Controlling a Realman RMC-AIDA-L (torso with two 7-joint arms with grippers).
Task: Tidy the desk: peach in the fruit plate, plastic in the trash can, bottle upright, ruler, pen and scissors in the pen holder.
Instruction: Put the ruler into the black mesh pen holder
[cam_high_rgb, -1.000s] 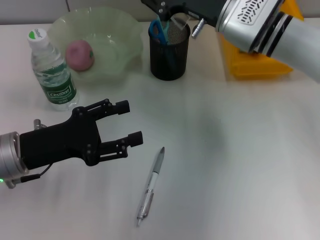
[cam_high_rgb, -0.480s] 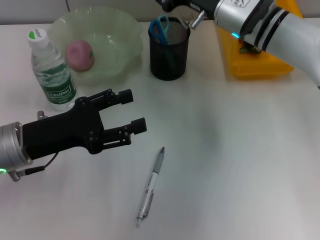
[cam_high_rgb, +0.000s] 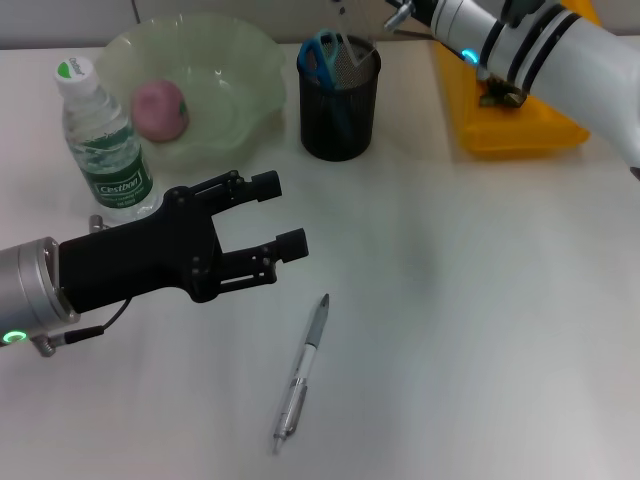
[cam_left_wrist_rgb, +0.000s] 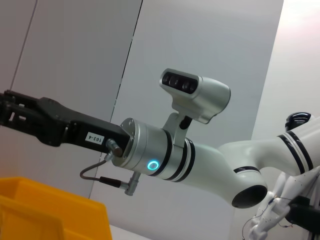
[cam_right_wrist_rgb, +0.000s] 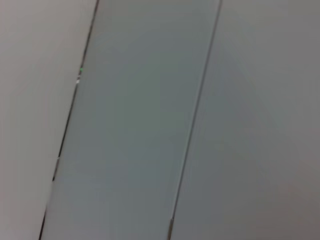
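A silver pen (cam_high_rgb: 303, 368) lies on the white desk, near the front. My left gripper (cam_high_rgb: 280, 212) hovers open just behind and left of it, with nothing between its black fingers. The pink peach (cam_high_rgb: 160, 109) sits in the green fruit plate (cam_high_rgb: 245, 75). Left of the plate the bottle (cam_high_rgb: 104, 141) stands upright. The black mesh pen holder (cam_high_rgb: 338, 105) holds the blue-handled scissors (cam_high_rgb: 318, 55); I cannot make out the ruler. I cannot make out the plastic for the trash can. My right arm (cam_high_rgb: 520, 40) is raised at the back right; its wrist and forearm show.
The yellow trash can (cam_high_rgb: 515, 125) stands at the back right, partly behind my right arm. Bare white desk (cam_high_rgb: 480, 300) spreads across the right and front.
My left gripper has moved right and a little back. My right arm has moved away from the pen holder, and its gripper has left the top of the head view.
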